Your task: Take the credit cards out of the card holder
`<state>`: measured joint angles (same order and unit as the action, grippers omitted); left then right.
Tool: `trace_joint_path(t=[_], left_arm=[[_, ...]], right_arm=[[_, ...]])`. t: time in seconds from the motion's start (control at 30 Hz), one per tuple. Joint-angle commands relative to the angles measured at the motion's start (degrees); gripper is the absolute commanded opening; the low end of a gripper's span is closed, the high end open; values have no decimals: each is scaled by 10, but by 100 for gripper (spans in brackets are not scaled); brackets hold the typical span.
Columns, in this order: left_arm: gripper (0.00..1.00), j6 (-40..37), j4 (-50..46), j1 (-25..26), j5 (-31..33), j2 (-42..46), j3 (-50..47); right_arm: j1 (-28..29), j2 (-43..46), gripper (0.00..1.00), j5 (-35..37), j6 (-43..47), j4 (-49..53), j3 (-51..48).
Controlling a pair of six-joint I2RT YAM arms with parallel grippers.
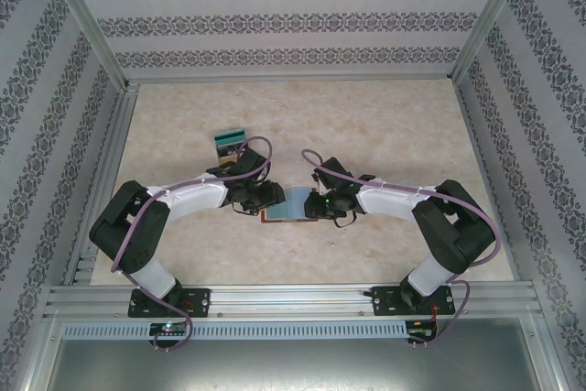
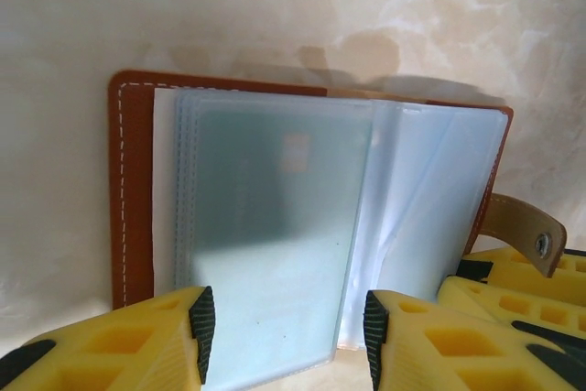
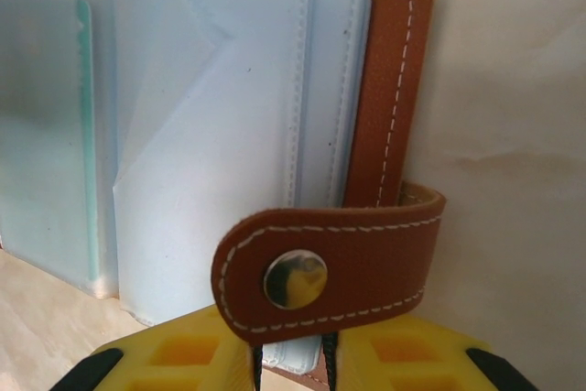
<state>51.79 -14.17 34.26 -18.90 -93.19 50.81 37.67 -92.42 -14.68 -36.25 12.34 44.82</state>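
Found the card holder (image 1: 291, 203) lying open on the bench (image 1: 385, 125), near the middle between both arms. Noted the left gripper (image 2: 288, 341) spread, jaws either side of the near edge of a clear sleeve (image 2: 265, 318) with a teal card (image 2: 275, 190) inside. Recorded the right gripper (image 3: 293, 365) pinching the card holder's right-hand edge, beneath the folded-over snap tab (image 3: 330, 267). Logged a small stack of credit cards (image 1: 231, 144) on the bench beyond the left gripper, apart from the holder.

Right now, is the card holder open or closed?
Open. The card holder lies spread on the table, its blue-grey sleeves fanned out and exposed, and the snap tab is unfastened.
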Motion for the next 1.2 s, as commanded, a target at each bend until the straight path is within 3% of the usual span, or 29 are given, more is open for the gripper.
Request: trace_joint_path(t=[0.0, 0.7, 1.17], left_arm=[[49, -16, -25, 5, 19, 12, -5], [49, -18, -20, 5, -11, -29, -8], [58, 1, 83, 5, -85, -13, -27]], right_arm=[[7, -20, 28, 0, -4, 8, 1], [10, -14, 28, 0, -8, 5, -9], [13, -14, 28, 2, -8, 5, -10]])
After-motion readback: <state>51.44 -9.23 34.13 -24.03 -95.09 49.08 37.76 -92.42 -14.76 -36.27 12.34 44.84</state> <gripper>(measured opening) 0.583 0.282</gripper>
